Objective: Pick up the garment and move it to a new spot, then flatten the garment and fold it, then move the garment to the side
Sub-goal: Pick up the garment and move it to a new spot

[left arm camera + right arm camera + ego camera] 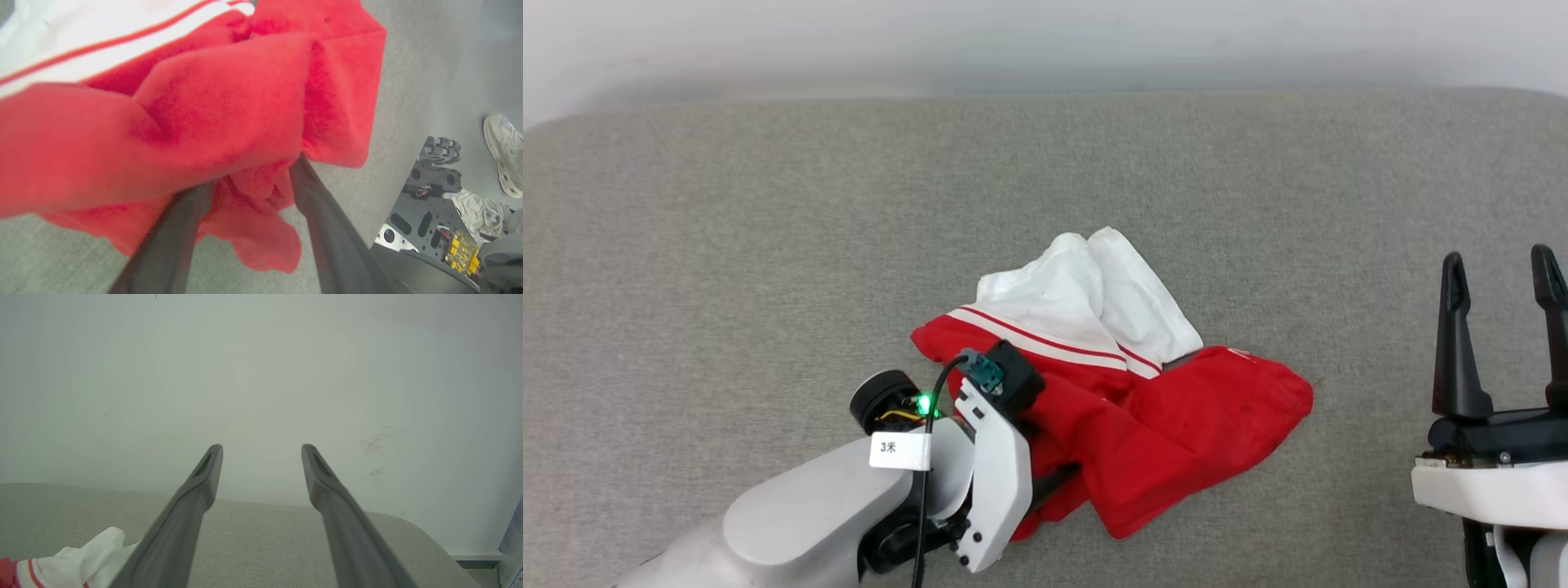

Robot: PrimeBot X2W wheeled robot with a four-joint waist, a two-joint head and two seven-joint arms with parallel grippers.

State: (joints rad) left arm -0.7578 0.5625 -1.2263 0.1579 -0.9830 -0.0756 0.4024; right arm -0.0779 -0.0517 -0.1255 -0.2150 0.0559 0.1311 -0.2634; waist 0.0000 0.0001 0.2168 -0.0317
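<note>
Grey woven-fabric surface (768,245): wide, flat, far corners rounded, far edge running across top of head view. Weave even, fine-textured, light grey throughout.

Lying directly on it: garment (1176,416), one crumpled heap, slightly right of centre, toward near side. White sleeves (1094,286) bunched together, pointing at far edge. Red-and-white striped trim (1045,339) crosses heap where white meets red. Red body spreads to right in loose overlapping folds, right-hand corner flat on weave. Lettering hidden in folds.
</note>
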